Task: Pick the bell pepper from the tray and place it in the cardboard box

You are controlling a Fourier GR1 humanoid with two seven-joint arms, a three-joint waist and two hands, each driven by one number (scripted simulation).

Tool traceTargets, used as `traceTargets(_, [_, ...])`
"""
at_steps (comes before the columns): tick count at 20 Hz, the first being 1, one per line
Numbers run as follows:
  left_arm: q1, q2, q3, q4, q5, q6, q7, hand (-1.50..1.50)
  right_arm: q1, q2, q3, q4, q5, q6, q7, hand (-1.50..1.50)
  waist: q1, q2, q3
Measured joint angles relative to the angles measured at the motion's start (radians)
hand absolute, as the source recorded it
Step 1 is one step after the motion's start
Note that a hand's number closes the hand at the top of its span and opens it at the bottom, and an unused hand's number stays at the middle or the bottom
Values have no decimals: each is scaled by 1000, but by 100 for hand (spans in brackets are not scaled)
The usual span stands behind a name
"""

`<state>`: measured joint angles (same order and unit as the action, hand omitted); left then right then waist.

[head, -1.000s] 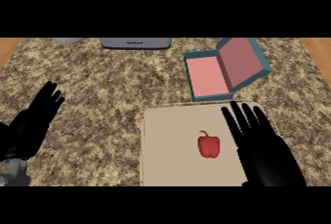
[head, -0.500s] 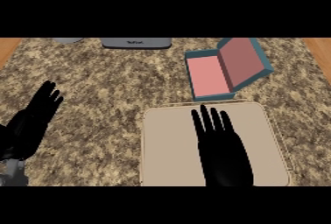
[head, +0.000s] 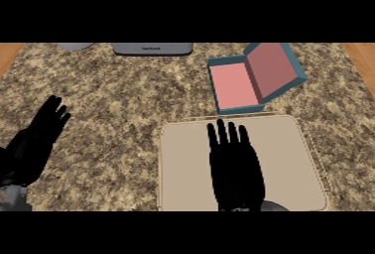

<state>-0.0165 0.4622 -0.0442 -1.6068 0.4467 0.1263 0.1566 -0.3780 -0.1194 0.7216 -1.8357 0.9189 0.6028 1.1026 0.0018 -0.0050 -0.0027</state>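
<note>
Right hand (head: 234, 163) lay flat, fingers straight, over the tray (head: 307, 158), hiding the bell pepper; cardboard box (head: 253, 79) at one o'clock held nothing.

Even, bright light falls throughout, with no strong shadows or glare.

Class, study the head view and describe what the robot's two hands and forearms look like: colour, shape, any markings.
Both the left hand and the right hand are plain black, with long slim fingers and no visible markings or cables. A bit of grey forearm shows below each hand at the lower edge of the view.
</note>
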Motion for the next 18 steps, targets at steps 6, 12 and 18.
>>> traceTargets(6, [-1, -1, 21, 10, 2, -18, 2, 0, 18, 61, -24, 4, 59, 65, -17, -150, -3, 1, 1])
traceTargets(12, [1, -15, 26, -11, -13, -20, 18, 0, 23, 87, -19, 31, 128, 94, -41, -150, 0, 3, 2])
traceTargets(18, [1, -14, 52, -7, -10, -42, 28, 0, 12, 98, -26, 74, 163, 122, -53, -150, 3, 3, 2])
